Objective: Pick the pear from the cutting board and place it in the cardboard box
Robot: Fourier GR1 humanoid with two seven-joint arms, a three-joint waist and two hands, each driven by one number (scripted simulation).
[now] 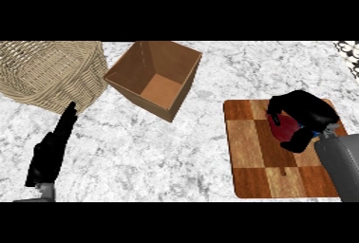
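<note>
1. Curled on the checkered cutting board (256, 156), my right hand (305, 116) wraps a dark red pear (283, 130).
2. Left of the board, my left hand (52, 144) rests, fingers straight.
3. Beyond, the cardboard box (151, 71) stands open beside a wicker basket (49, 71).

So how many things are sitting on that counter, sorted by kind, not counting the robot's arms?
Containers: 2, the wicker basket and the cardboard box
Boards: 1, the wooden cutting board
Fruit: 1, a dark red fruit, mostly hidden under the right hand
Cans: 1, a blue can, mostly hidden under the right hand
Total: 5
</note>
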